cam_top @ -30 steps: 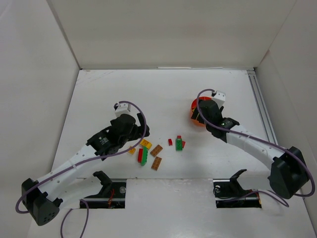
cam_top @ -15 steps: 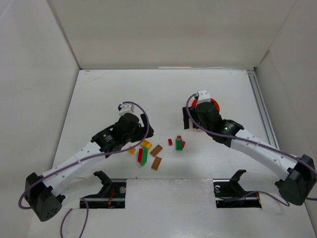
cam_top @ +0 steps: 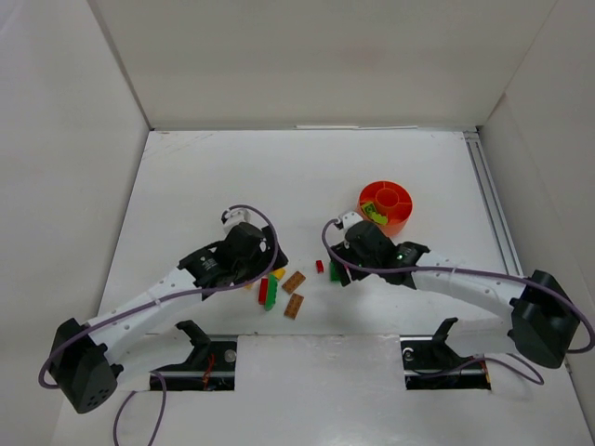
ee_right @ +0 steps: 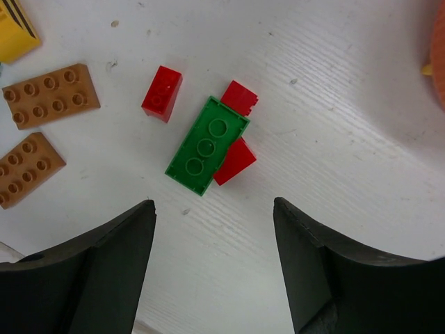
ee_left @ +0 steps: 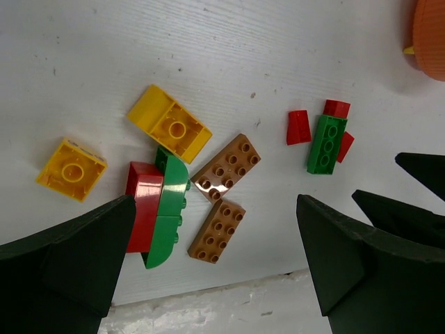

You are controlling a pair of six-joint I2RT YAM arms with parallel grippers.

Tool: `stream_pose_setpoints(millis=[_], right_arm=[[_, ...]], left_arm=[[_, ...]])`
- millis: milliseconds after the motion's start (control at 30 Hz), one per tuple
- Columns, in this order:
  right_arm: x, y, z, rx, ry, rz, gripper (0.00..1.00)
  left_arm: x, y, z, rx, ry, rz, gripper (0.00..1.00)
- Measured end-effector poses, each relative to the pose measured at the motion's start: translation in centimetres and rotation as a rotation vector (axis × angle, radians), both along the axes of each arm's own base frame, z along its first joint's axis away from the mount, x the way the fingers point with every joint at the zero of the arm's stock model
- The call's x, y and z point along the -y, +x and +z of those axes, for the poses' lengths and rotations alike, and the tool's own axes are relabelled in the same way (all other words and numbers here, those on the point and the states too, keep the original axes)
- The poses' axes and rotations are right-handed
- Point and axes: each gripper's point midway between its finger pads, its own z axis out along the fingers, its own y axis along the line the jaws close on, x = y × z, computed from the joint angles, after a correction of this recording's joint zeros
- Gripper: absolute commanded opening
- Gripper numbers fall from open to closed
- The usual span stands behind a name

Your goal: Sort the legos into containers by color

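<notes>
Right fingers (ee_right: 90, 271) are held apart and empty over the green brick (ee_right: 207, 145). Left fingers (ee_left: 69, 257) are spread wide above the main cluster, nothing gripped. Little looks sorted so far: only a green piece (cam_top: 374, 212) is seen in the bowl (cam_top: 398, 226), and the other bricks are left on the bench (cam_top: 204, 167). The green brick lies flat, studs down, its long axis diagonal in the right wrist view, lower left to upper right, touched by two red bricks (ee_right: 234, 161).

A white table (cam_top: 204, 167) (faintly speckled) stands boxed by plain white walls (cam_top: 316, 65).
</notes>
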Motion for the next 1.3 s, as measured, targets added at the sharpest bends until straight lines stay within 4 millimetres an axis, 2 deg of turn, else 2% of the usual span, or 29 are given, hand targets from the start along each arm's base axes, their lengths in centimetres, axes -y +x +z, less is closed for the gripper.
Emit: stream_pose_setpoints(millis=[133, 700, 933, 1200, 1267, 1300], right_arm=[[-0.2, 0.0, -0.7, -0.015, -0.008, 0.003, 0.65], [2.3, -0.1, -6.0, -0.1, -0.202, -0.088, 0.65], [0.7, 1.6, -5.9, -0.064, -0.186, -0.077, 0.65], [-0.3, 2.8, -5.8, -0.03, -0.175, -0.071, 0.65], [-0.6, 3.1, -5.8, -0.024, -0.177, -0.066, 0.59], [-0.7, 3.2, -5.8, -0.022, -0.176, -0.064, 0.59]], left_arm=[[-0.3, -0.4, 0.1, -0.001, -0.025, 0.022, 1.0], [-0.5, -0.7, 0.1, -0.006, -0.031, 0.032, 1.0], [-0.7, -0.6, 0.0, -0.008, -0.023, 0.032, 1.0], [-0.9, -0.7, -0.1, -0.01, -0.012, 0.028, 1.0], [-0.8, -0.7, -0.2, -0.013, -0.009, 0.028, 1.0], [-0.8, -0.7, -0.2, -0.014, -0.008, 0.028, 1.0]])
